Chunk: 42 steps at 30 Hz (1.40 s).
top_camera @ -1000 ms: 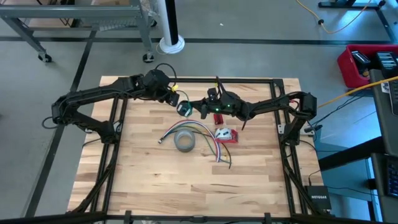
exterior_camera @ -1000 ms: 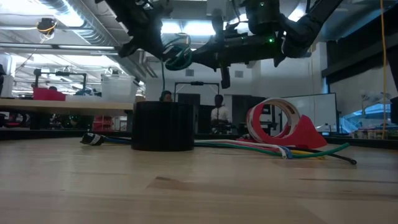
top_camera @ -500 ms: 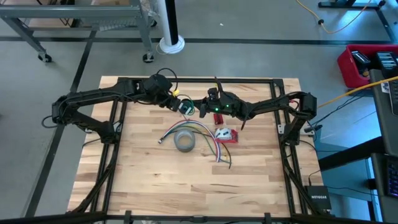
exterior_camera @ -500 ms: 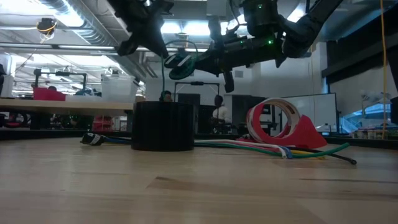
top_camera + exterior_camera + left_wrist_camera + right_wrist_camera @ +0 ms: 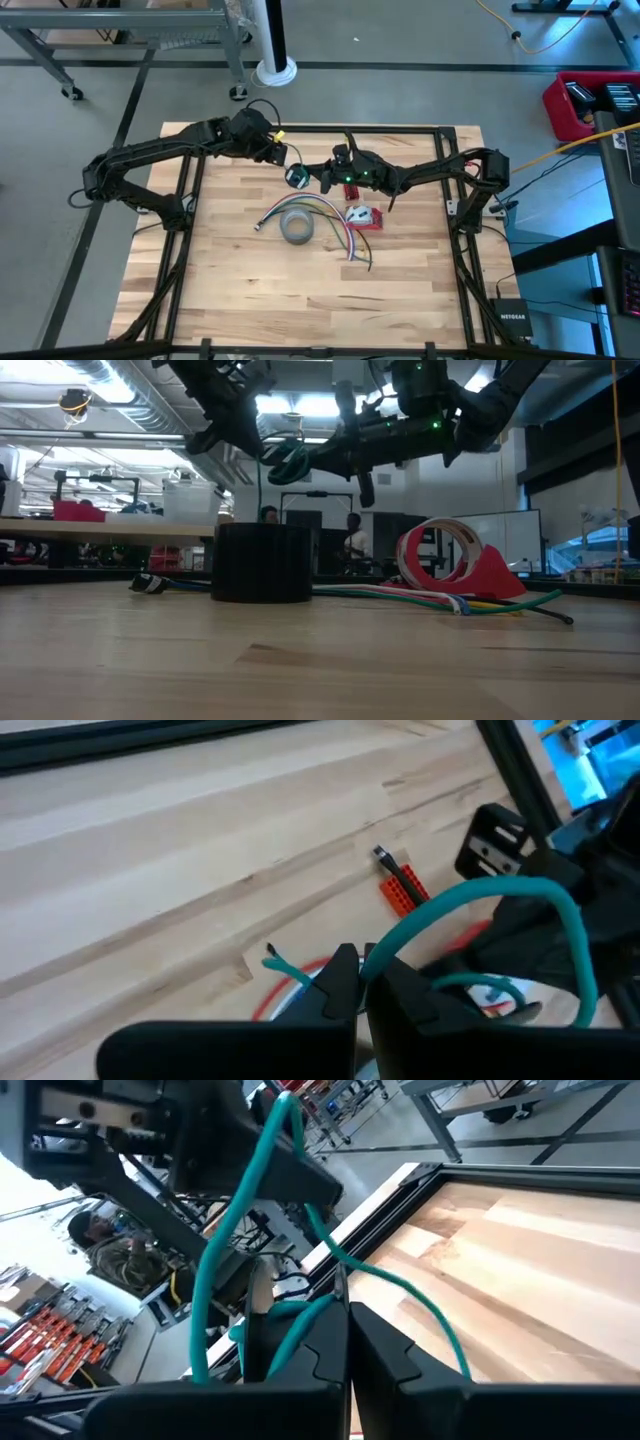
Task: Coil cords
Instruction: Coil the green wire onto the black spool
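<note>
A thin green cord (image 5: 297, 177), partly wound on a small black spool, hangs in the air above the table's far middle, between my two grippers. My left gripper (image 5: 284, 160) comes from the far left and is shut on a strand of it (image 5: 365, 990). My right gripper (image 5: 323, 180) reaches in level from the right and is shut on the spool's rim. One strand arches from the left fingers across to the right gripper (image 5: 520, 890). My left gripper pinches one strand of the green cord (image 5: 392, 945) between its two fingers, slanting down from the table's far left. The strand arches away from the fingers toward the spool, clear of the table. My right gripper pinches the spool's rim (image 5: 300, 1325) between its two fingers, coming level from the table's right. Loops (image 5: 235, 1220) stand out beyond the fingers. The spool is lifted clear of the table.
On the table under the grippers stands a grey tape roll (image 5: 297, 227), with a bundle of coloured cords (image 5: 335, 218) fanned out beside it and a red tape dispenser (image 5: 363, 217) to its right. The near half of the wooden table (image 5: 300, 300) lies bare.
My left gripper swung toward my right gripper, carrying its strand up to the spool, then drew back toward the far left with the strand still in its fingers. The right gripper kept the spool in place above the table.
</note>
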Available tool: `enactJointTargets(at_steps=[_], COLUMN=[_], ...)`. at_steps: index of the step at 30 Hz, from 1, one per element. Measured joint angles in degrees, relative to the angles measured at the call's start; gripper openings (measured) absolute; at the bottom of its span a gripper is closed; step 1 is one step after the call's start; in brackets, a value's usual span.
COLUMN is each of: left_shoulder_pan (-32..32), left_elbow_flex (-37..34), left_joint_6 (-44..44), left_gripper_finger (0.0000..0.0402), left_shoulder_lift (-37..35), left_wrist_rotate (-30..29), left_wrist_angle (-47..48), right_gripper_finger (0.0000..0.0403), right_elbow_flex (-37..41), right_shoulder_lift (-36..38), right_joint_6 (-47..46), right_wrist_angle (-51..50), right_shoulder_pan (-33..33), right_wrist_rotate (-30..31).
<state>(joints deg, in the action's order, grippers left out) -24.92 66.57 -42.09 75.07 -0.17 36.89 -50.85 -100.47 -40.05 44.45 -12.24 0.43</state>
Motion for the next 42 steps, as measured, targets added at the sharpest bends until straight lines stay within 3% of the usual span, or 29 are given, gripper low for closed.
enactJointTargets(at_steps=[12,25,42], left_shoulder_pan=[5.34,0.86,2.92], left_elbow_flex=[-0.02,3.13,3.10], left_joint_6=[-4.29,-4.01,-4.70], left_gripper_finger=[0.0001,0.0001,0.0001], left_shoulder_lift=[0.02,0.04,1.03], left_wrist_rotate=[1.47,1.48,0.59], left_wrist_angle=[-0.10,1.44,6.65], right_gripper_finger=[0.0007,0.0007,0.0007], right_elbow_flex=[0.00,0.00,-5.42], right_shoulder_lift=[0.00,0.00,0.00], right_joint_6=[0.04,0.15,4.51], right_wrist_angle=[-1.28,-1.94,-9.55], right_shoulder_pan=[-0.10,1.11,2.59], right_wrist_rotate=[2.55,3.21,4.54])
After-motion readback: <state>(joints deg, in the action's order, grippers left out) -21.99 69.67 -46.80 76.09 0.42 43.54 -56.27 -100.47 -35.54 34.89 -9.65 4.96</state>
